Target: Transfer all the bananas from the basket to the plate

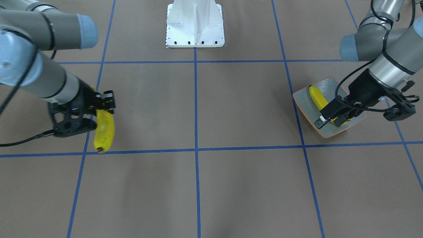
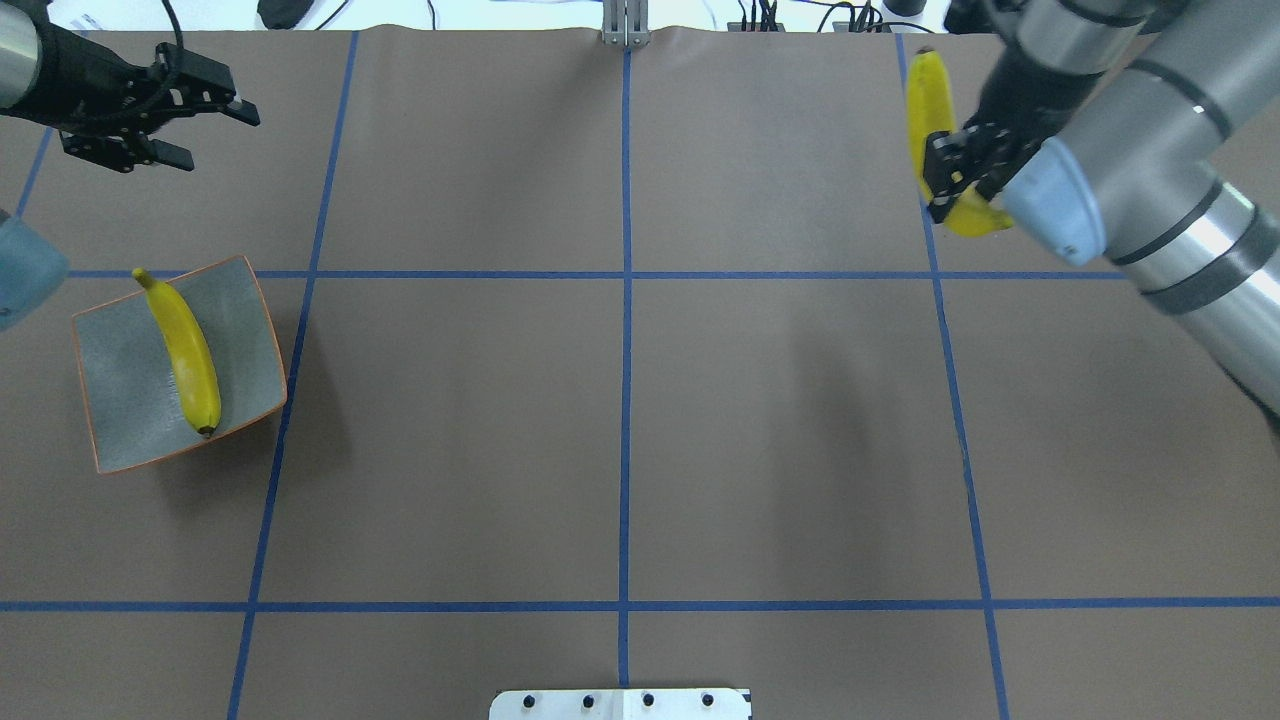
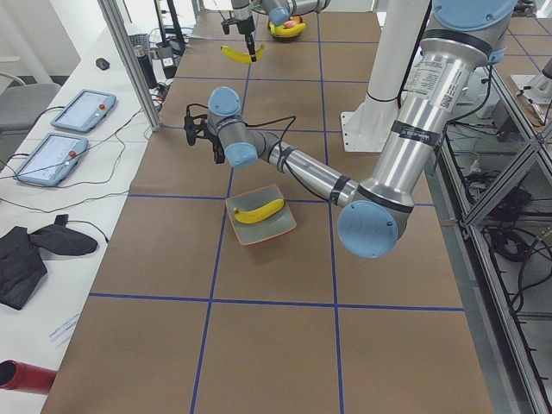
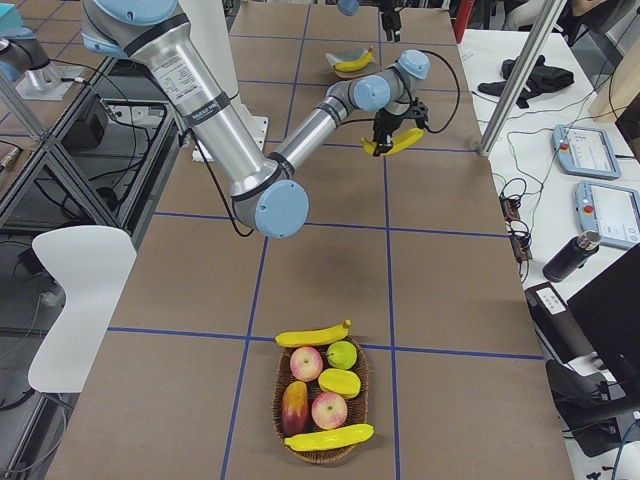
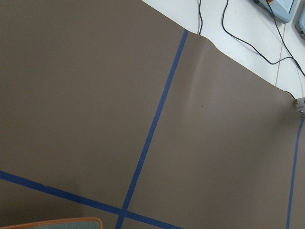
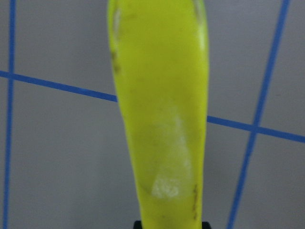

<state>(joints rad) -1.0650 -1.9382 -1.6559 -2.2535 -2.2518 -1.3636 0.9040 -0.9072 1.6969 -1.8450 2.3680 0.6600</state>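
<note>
The right gripper (image 2: 950, 178), in the upper right of the overhead view, has its jaws pinching a first banana (image 2: 928, 100) near one end and holds it clear of the table (image 2: 620, 430). The fruit's long free part points toward the top edge of that frame. In the front-facing view it hangs at middle left, its dark tip showing at a blue tape line (image 1: 198, 149). Its yellow skin fills the middle of the right wrist view.

The plate (image 2: 125, 400) sits on the table at middle left of the overhead view, with a second banana (image 2: 188, 360) lying diagonally across it. The left gripper (image 2: 210, 132) is in the upper left corner there, jaws spread wide and holding nothing. In the front-facing view it hangs over the plate's lower right part.

The basket (image 4: 358, 395) stands at bottom centre of the right-side view. A third banana (image 4: 313, 335) lies across its far rim and a fourth banana (image 4: 328, 437) along its near rim, with apples (image 4: 329, 410) between them.
</note>
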